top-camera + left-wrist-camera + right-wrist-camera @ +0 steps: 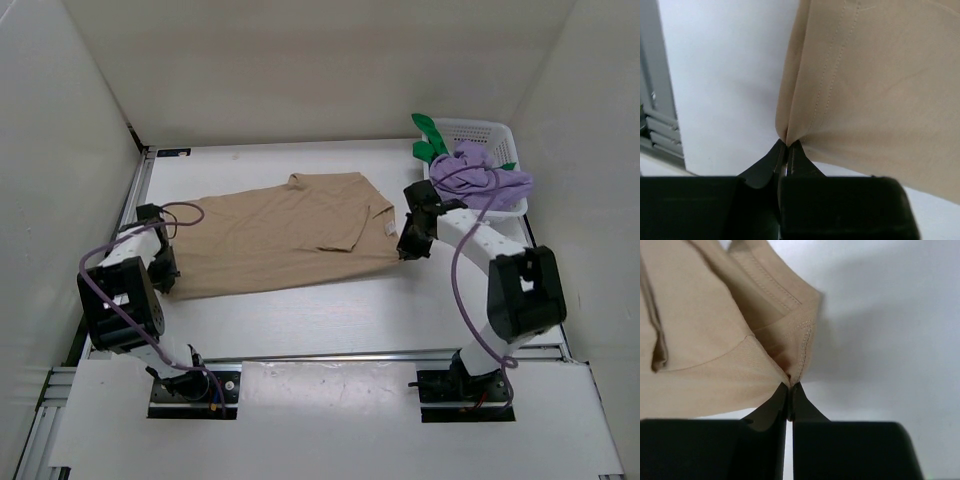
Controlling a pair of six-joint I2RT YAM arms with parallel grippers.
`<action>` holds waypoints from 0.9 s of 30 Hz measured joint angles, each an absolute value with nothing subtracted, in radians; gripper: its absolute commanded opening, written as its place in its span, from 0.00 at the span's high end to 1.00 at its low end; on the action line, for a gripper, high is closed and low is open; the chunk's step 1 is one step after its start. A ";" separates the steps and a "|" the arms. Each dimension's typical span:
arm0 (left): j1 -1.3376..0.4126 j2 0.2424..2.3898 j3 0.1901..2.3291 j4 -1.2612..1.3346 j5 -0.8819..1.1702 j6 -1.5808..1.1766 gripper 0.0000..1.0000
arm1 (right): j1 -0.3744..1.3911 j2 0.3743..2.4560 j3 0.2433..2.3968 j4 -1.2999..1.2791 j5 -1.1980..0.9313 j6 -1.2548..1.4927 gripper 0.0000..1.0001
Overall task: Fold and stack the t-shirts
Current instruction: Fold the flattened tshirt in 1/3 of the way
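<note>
Hidden in the top view: the left arm (130, 265) is covering the near left corner of the tan t-shirt (285, 238), and the right arm (480, 240) is covering the shirt's near right corner, so I am reading both grasps from the wrist views.
Cut off in the wrist views: each is showing me only a strip of cloth and bare desk; the rest of the shirt is running out of frame.
Hard to make out: the basket (492, 133) is partly buried under a purple garment (485, 177), with something green (430, 140) sticking out at its left rim; I cannot tell how many pieces are lying in it.
Left jaws: clenched on a pinch of the tan t-shirt (875, 85) at its stitched edge, the cloth puckering at the tips.
Right jaws: clenched on a corner of the tan t-shirt (700, 340), where stitched edges are bunching together.
Location: the shirt is lying on the desk (330, 320), mid-field, between the two arms, well left of the basket.
Long axis: running left to right across the desk, the left end sitting slightly nearer the bases.
Heading: the collar is pointing to the right; a sleeve is lying folded over the body at the right end.
</note>
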State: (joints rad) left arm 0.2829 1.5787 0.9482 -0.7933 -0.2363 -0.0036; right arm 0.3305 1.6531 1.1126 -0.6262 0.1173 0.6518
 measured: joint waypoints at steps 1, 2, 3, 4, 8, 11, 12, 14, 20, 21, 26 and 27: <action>0.283 1.565 0.932 -0.793 -0.255 -0.004 0.90 | 0.340 1.596 1.079 -0.638 0.107 0.652 1.00; 0.283 1.551 0.915 -0.795 -0.276 -0.004 0.90 | 0.345 1.563 1.057 -0.651 0.101 0.653 1.00; 0.283 1.536 0.896 -0.796 -0.299 -0.004 0.90 | 0.356 1.528 1.029 -0.661 0.096 0.657 1.00; 0.284 1.522 0.879 -0.794 -0.317 -0.004 0.90 | 0.369 1.491 0.991 -0.672 0.091 0.665 1.00; 0.284 1.480 0.809 -0.800 -0.385 -0.004 0.90 | 0.433 1.374 0.821 -0.713 0.063 0.704 1.00; 0.285 1.456 0.765 -0.809 -0.426 -0.004 0.90 | 0.466 1.314 0.703 -0.742 0.030 0.733 1.00; 0.285 1.449 0.754 -0.812 -0.435 -0.004 0.88 | 0.470 1.302 0.678 -0.748 0.022 0.739 1.00; 0.285 1.437 0.741 -0.825 -0.447 -0.004 0.78 | 0.481 1.285 0.643 -0.757 0.008 0.751 1.00; 0.276 1.364 0.737 -0.867 -0.498 0.004 0.29 | 0.494 1.267 0.606 -0.758 -0.019 0.757 1.00; 0.263 1.336 0.745 -0.879 -0.509 0.003 0.27 | 0.494 1.267 0.604 -0.757 -0.020 0.757 1.00; 0.102 1.163 0.844 -0.926 -0.521 0.000 0.26 | 0.494 1.253 0.584 -0.736 -0.028 0.757 1.00; 0.044 1.120 0.867 -0.937 -0.517 0.000 0.26 | 0.494 1.250 0.580 -0.731 -0.030 0.757 1.00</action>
